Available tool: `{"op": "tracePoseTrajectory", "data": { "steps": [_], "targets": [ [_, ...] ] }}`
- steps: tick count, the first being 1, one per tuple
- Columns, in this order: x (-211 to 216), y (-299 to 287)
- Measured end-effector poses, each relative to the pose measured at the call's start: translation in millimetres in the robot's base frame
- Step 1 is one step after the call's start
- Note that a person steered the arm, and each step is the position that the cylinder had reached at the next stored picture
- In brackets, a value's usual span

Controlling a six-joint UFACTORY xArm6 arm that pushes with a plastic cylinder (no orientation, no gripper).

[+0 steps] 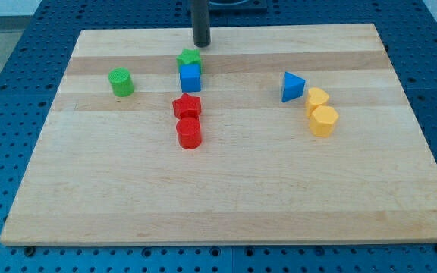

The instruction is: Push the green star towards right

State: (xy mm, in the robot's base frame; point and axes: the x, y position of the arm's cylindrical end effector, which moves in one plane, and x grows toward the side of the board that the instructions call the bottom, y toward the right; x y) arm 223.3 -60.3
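Currently my tip sits near the view's top edge of the tabletop, just above and slightly right of the green star. No jaws on this rig, only the rod, so nothing to open or close.

Star location: upper middle of the board, touching or nearly touching the blue cube directly below it. Further down the same column sit a red star-like block and a red cylinder.

Judgement on the push:
- Tip is on the wrong side. It needs to get to the star's left before any rightward stroke.
- Route over the top of the star, then come down on its left; going straight down would knock it.
- Contact at the star's mid-height in the view, so it slides right rather than spinning off the cube.
- Risk: a low contact drags the blue cube along.

Path to the right looks open; the blue triangle and two yellow blocks lie lower. Green cylinder is well left.
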Motion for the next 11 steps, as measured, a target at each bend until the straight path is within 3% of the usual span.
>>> {"op": "tracePoseTrajectory", "data": {
  "steps": [1,2,6,7,9,11],
  "targets": [
    [-6,-32],
    [33,-45],
    [69,-48],
    [75,-23],
    [28,108],
    [7,174]
  ]
}}
